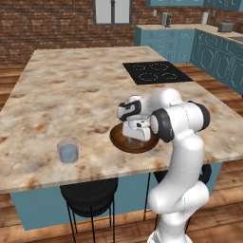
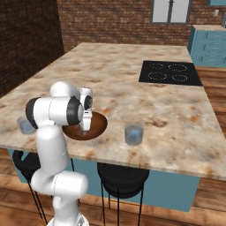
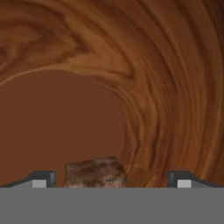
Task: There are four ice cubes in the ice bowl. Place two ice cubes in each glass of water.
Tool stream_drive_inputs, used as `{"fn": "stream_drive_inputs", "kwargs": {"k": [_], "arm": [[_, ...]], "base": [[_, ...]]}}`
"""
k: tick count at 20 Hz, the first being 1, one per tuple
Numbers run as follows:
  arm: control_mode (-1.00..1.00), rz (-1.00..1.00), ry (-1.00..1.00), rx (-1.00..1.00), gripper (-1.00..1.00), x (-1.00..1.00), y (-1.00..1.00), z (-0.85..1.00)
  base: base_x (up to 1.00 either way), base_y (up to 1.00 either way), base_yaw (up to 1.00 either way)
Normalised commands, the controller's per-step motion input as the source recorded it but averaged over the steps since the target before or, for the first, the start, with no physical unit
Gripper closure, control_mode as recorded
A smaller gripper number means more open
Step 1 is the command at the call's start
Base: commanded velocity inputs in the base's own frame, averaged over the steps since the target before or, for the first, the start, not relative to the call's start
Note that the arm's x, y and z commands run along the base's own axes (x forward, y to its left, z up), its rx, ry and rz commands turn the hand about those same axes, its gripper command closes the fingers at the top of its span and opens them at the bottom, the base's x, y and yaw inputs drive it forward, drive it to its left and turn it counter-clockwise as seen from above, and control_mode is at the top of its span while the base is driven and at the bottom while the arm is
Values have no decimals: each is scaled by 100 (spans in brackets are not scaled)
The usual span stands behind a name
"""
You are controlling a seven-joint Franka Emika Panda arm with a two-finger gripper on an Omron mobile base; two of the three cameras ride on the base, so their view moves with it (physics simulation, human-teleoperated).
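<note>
Between claw (image 3: 109, 183) tips, ice cube (image 3: 95, 172)

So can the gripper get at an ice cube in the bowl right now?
Probably yes. The gripper is already down inside the ice bowl, fingers spread, with one ice cube lying between the fingertips and nothing visible blocking it.

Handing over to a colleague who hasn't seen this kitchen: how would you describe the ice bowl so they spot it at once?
Find the big marble-topped island with the black cooktop. Along its near edge, under the white arm's pincer, sits the ice bowl. It is round, shallow, dark-brown wood, far wider than the clear glasses on either side of it.
</note>
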Motion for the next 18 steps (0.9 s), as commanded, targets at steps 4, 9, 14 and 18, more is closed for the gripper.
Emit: {"fn": "stream_drive_inputs", "kwargs": {"k": [4,9,14,18], "arm": [[-100,-7,-7,-6,-100,-11,0,4],[-100,-7,-7,-4,-100,0,0,6],[-100,-5,-1,0,-100,0,0,8],[-100,-2,0,0,-100,-3,0,26]], "base": [[0,0,0],[0,0,0],[0,0,0],[0,0,0]]}}
